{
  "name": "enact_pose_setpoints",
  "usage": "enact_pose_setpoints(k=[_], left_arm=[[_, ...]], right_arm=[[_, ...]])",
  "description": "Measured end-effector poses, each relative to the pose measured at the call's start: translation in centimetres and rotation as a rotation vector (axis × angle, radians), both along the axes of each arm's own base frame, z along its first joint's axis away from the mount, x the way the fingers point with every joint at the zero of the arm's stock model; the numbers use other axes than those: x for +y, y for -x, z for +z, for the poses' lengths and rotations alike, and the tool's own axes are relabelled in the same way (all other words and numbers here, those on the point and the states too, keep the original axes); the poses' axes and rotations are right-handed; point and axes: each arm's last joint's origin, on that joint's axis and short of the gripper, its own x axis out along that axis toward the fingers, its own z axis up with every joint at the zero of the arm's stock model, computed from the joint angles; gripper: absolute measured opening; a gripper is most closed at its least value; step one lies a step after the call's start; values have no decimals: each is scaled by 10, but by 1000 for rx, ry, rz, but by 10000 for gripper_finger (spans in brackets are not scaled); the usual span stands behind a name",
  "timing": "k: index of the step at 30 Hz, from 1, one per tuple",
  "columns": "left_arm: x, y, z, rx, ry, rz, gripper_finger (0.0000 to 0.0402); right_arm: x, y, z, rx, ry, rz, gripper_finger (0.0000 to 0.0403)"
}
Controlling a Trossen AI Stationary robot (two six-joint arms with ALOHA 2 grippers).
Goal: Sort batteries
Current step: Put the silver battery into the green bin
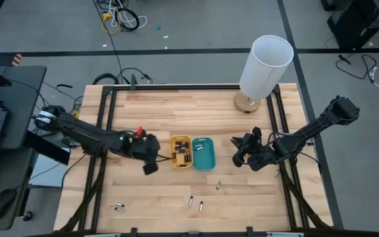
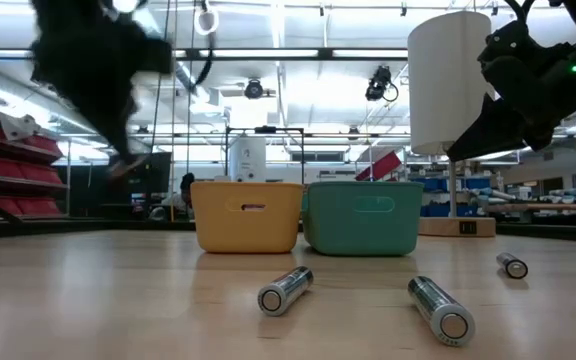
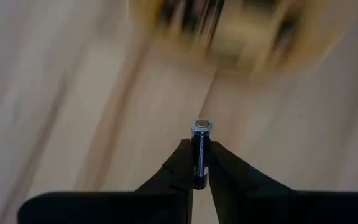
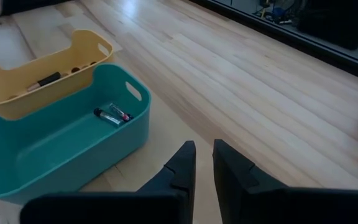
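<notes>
Batteries: loose on the table, in two trays, and one held

One dark battery (image 3: 201, 149) stands pinched between the left gripper's (image 3: 201, 163) fingers. Several dark cells (image 1: 182, 153) lie in the yellow tray (image 1: 173, 162); two (image 4: 112, 115) lie flat in the teal tray (image 4: 73, 158). Loose silvery ones lie on their sides on the wood: a pair (image 1: 118, 207) at the near left, two (image 1: 195, 203) near the middle, one (image 1: 218, 185) just before the teal tray.

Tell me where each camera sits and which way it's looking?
High view: above the table, looking down; both arms, yellow tray, teal tray.
Low view: table height, looking across at loose batteries; arms overhead.
Left wrist view: on the left arm; left gripper pinching a battery.
Right wrist view: on the right arm; right gripper empty.
Shared: the yellow tray.
</notes>
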Motion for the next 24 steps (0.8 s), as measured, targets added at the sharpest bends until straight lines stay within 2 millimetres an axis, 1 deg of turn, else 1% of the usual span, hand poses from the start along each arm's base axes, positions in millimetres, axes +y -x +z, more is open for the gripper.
enact_pose_setpoints(k=[2, 6, 8, 12, 14, 17, 24], left_arm=[[0, -8, 14, -121, -20, -3, 45], [3, -30, 28, -348, -1, -24, 45], [6, -41, 31, -424, 21, -41, 45], [13, -61, 30, -544, 16, -67, 46], [18, -71, 26, -576, 16, -75, 46], [24, -84, 14, -588, 42, -80, 46], [32, -110, -6, -679, 88, -96, 46]], right_arm=[[0, 0, 0, -4, 1, 3, 44], [0, -1, 1, -4, -3, 7, 44], [1, 0, -1, 20, -21, 33, 44], [2, 0, -2, 69, -37, 95, 44], [2, 0, -2, 72, -33, 98, 44], [3, -1, -2, 80, -25, 112, 46], [5, -1, -3, 85, -105, 150, 40]])
